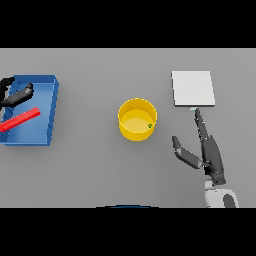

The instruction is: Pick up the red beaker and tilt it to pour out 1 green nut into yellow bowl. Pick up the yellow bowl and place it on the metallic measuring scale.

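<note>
The yellow bowl stands at the middle of the table with one small green nut inside, near its right wall. The red beaker lies tilted in the blue tray at the far left. My left hand hovers just above the beaker with straight fingers, not touching it. The metallic scale is a flat light square at the back right. My right hand is open, right of the bowl and in front of the scale, its fingers pointing at the scale and its thumb spread toward the bowl.
The blue tray has raised walls and fills the left edge of the table. Bare grey table lies between the tray, the bowl and the scale.
</note>
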Controlling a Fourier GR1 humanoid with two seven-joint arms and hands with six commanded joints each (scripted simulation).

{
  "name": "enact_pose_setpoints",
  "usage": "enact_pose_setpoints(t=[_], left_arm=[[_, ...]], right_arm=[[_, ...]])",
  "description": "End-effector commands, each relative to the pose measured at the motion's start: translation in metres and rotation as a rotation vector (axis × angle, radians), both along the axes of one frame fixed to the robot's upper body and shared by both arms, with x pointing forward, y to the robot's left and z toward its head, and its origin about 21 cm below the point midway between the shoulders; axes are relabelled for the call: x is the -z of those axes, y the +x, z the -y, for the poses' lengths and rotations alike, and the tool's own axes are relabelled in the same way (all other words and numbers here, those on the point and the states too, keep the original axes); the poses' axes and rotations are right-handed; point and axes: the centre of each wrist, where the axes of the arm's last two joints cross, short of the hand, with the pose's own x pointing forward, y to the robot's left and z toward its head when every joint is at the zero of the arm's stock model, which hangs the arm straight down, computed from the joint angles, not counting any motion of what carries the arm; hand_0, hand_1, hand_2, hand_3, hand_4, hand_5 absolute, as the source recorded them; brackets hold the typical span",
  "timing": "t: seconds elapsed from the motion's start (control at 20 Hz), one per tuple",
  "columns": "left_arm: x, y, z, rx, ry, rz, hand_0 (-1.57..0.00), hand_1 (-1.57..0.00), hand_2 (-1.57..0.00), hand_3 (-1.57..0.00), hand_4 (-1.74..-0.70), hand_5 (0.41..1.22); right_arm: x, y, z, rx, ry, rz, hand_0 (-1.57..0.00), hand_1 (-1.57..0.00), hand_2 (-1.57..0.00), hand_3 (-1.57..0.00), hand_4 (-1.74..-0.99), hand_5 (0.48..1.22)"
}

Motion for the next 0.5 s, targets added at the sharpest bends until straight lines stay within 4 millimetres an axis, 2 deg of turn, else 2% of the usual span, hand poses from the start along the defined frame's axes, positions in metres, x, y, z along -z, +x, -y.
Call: enact_pose_setpoints(t=[0.0,0.25,0.3,0.4,0.45], left_arm=[[-0.001,0.001,0.000,0.010,-0.001,0.012,-0.19,-0.16,-0.16,-0.15,-0.80,0.679],[-0.005,0.001,-0.001,0.014,-0.037,0.092,-0.06,-0.05,-0.05,-0.05,-0.79,0.674],[-0.005,0.002,-0.002,0.018,-0.040,0.103,-0.05,-0.04,-0.04,-0.04,-0.79,0.671],[-0.002,0.004,0.003,0.026,-0.043,0.110,-0.03,-0.03,-0.03,-0.02,-0.78,0.679],[-0.002,0.004,0.002,0.024,-0.043,0.106,-0.03,-0.02,-0.02,-0.02,-0.78,0.685]], right_arm=[[0.000,-0.001,-0.004,-0.001,0.003,-0.008,0.00,0.00,0.00,0.00,-1.188,0.668],[-0.001,0.000,-0.006,0.018,-0.073,-0.023,0.00,0.00,0.00,0.00,-1.203,0.660],[-0.007,0.004,-0.008,0.006,-0.089,-0.014,0.00,0.00,0.00,0.00,-1.198,0.662],[-0.008,0.009,-0.006,-0.088,-0.116,0.002,0.00,0.00,0.00,0.00,-1.162,0.694],[-0.015,0.013,-0.007,-0.133,-0.160,0.017,0.00,0.00,0.00,0.00,-1.180,0.708]])
